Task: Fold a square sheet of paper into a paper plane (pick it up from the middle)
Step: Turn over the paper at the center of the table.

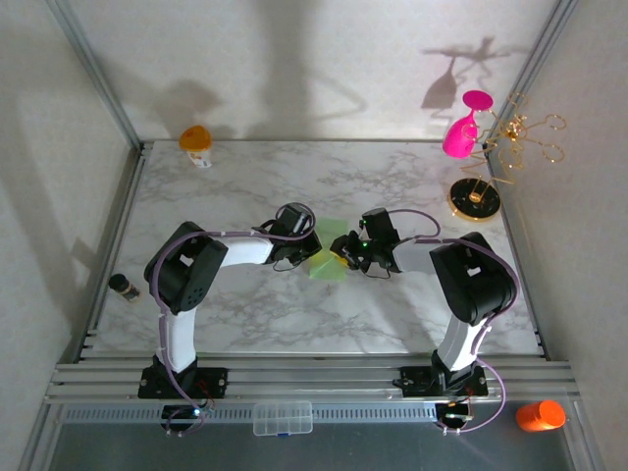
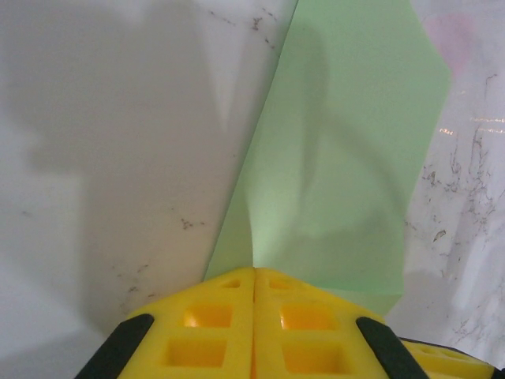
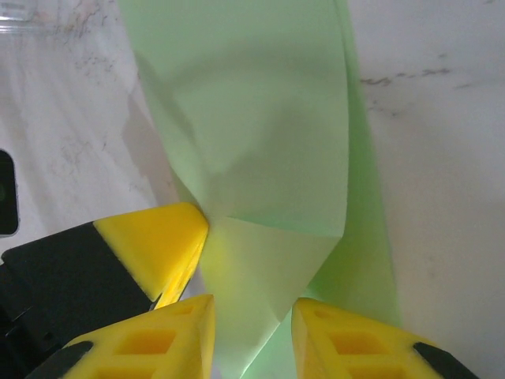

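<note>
Left pincer (image 2: 254, 273) clamps green paper (image 2: 339, 158); right pincer (image 3: 252, 309) apart astride it; pink glass (image 1: 459, 133) well apart.

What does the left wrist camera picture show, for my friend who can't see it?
The left gripper, yellow and shut tight, pinches the edge of a pale green paper. The paper stretches away over a white marble table, creased where it is pinched.
</note>
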